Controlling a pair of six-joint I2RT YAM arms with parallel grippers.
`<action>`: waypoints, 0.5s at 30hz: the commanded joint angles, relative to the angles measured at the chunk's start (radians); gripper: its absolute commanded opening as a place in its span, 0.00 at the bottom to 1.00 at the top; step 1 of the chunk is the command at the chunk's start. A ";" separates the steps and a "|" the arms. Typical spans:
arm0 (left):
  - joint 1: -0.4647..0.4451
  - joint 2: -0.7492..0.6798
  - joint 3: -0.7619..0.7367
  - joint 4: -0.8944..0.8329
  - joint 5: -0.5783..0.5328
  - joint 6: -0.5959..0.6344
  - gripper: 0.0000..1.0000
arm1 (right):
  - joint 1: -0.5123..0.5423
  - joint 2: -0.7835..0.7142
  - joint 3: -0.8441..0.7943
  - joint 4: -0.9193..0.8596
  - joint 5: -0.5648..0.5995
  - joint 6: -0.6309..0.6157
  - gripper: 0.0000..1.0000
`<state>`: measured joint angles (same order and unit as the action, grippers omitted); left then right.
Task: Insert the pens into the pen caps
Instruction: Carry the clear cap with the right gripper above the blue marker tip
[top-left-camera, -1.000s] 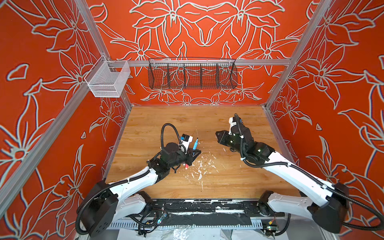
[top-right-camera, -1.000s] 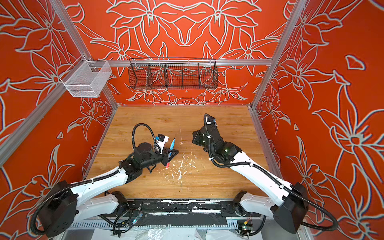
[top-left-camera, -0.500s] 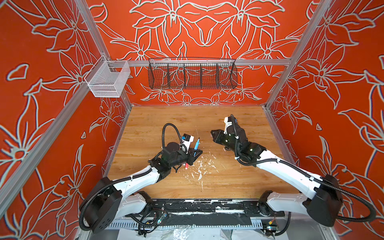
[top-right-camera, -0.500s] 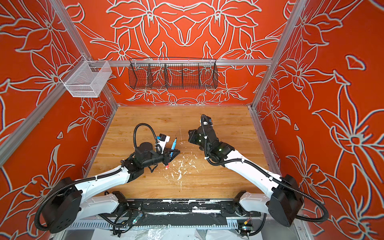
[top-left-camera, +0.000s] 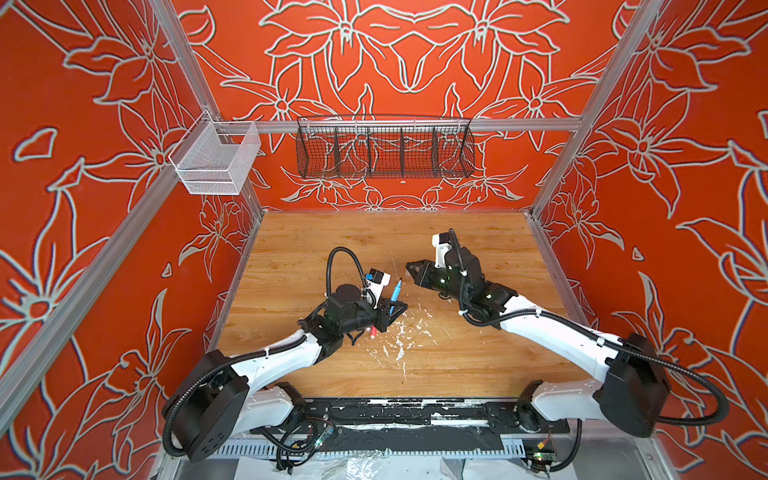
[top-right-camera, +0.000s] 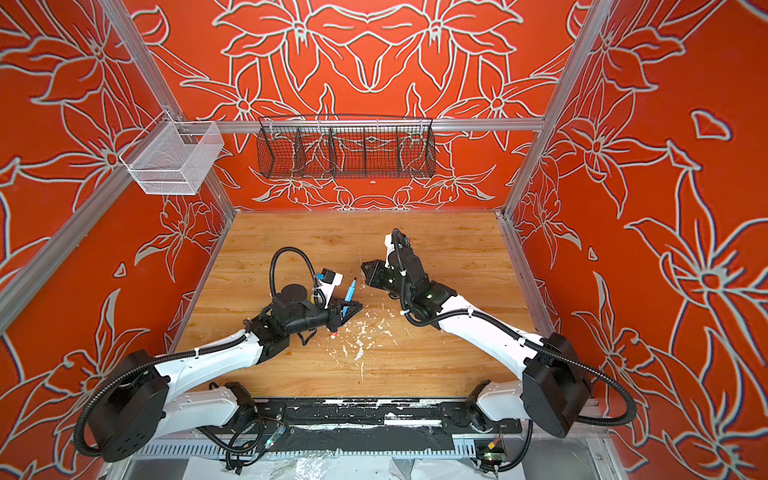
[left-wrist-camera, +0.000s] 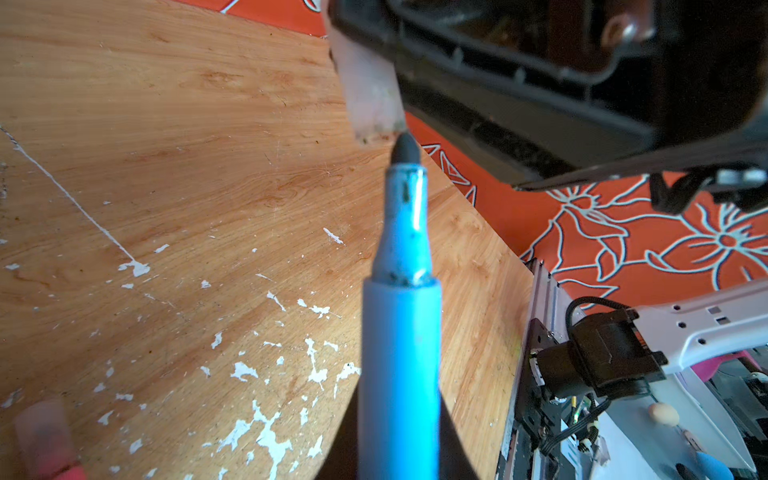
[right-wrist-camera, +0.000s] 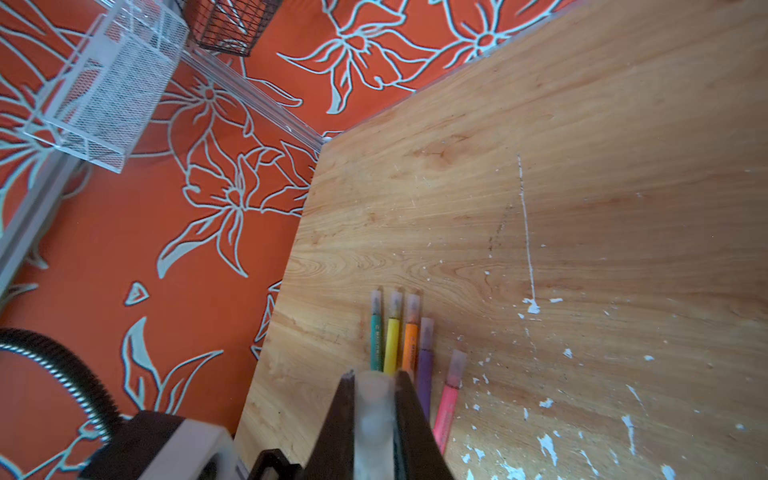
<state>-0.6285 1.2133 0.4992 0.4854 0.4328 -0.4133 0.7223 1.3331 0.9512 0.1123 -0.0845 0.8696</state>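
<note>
My left gripper is shut on a blue pen, which points up and away. My right gripper is shut on a clear pen cap. In the left wrist view the pen's dark tip is still short of the cap, in line with the right edge of its open end. Green, yellow, orange, purple and pink pens lie capped side by side on the table.
White paint flecks cover the wooden table near its front middle. The pink pen's end shows beside my left gripper. A black wire basket and a white mesh basket hang on the walls.
My right gripper has moved left with the cap, closing the gap to the pen tip. My left arm has shifted a little to the right, still holding the blue pen.
</note>
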 joint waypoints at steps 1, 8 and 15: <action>-0.004 0.015 0.026 0.043 0.040 -0.010 0.00 | 0.006 -0.027 -0.017 0.108 -0.055 -0.004 0.00; -0.004 0.025 0.033 0.038 0.033 -0.014 0.00 | 0.015 -0.027 -0.029 0.137 -0.063 -0.007 0.00; -0.004 -0.001 0.014 0.041 0.004 -0.013 0.00 | 0.025 -0.024 -0.032 0.119 -0.037 -0.011 0.00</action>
<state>-0.6285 1.2316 0.5030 0.4885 0.4446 -0.4236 0.7406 1.3235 0.9283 0.2153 -0.1234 0.8680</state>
